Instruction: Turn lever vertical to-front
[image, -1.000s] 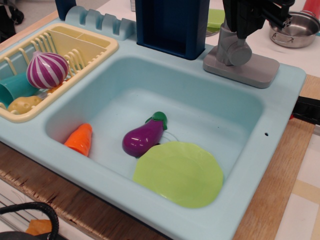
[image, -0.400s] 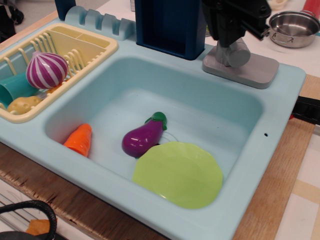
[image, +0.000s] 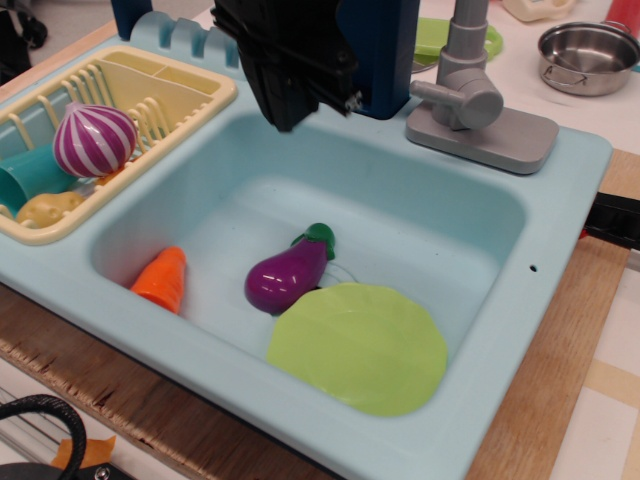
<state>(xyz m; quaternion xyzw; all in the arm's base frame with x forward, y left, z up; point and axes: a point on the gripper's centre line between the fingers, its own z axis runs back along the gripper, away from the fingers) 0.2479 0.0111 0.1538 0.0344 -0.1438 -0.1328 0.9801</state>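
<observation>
The pale blue toy sink fills most of the view, with the yellow dish rack at its ten o'clock corner and the grey faucet base plate at its two o'clock corner. The gripper hangs dark and blurred at about eleven o'clock over the basin, well apart from the faucet; I cannot tell whether its jaws are apart or together, and it seems to carry nothing. The upright faucet column rises from a round hub, and the lever juts from that hub toward nine o'clock, roughly level. It looks like light, stiff, smooth plastic on a pivot, likely slippery, so a push or pinch near its free tip should give the best leverage without straining the joint
</observation>
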